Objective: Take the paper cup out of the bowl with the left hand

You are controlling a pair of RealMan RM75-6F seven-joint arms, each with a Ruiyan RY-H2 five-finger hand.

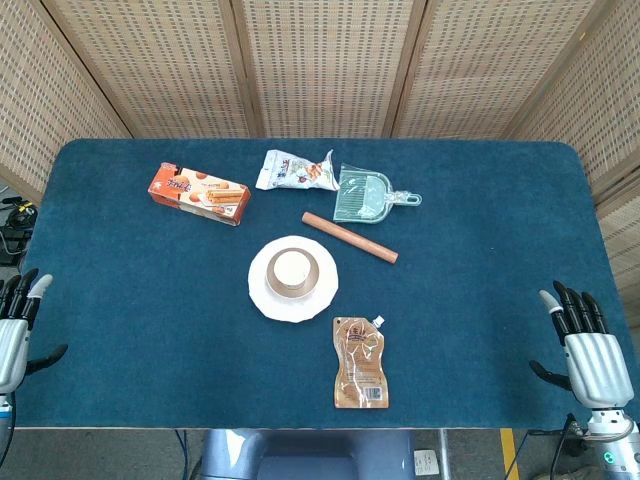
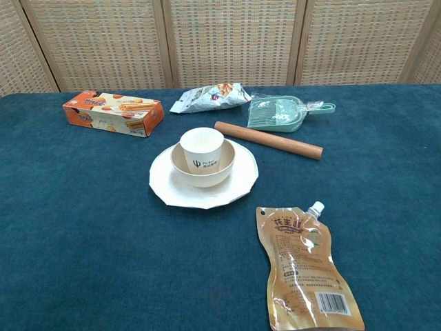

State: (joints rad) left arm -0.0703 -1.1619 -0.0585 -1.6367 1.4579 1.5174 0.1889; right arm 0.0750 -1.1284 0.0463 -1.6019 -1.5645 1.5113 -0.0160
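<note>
- Blue cloth-covered table (image 1: pixel 480 330) bearing all items; woven screen panels (image 1: pixel 320 60) behind.
- White paper cup (image 2: pixel 201 150) standing upright inside the bowl (image 2: pixel 224 167), near table centre; bowl set on a white plate (image 2: pixel 172 189); cup not yet lifted.
- Left hand (image 1: pixel 15 330) at the table's near left edge, well apart from the cup; fingers straight and slightly parted, thumb out to the side; nothing held.
- Right hand (image 1: pixel 588 345) at the near right edge, well apart from everything; fingers extended and apart, thumb splayed; nothing held.
- Neither hand visible in the chest view.
- Orange biscuit box (image 1: pixel 199 193) lying far left of the plate; snack bag (image 1: pixel 295 170) beside a pale green dustpan (image 1: pixel 368 194) at the far side.
- Wooden rolling pin (image 2: pixel 267 139) lying diagonally between dustpan and plate, near the plate but apart.
- Brown spouted pouch (image 2: pixel 306 269) flat on the near side, right of the plate.
</note>
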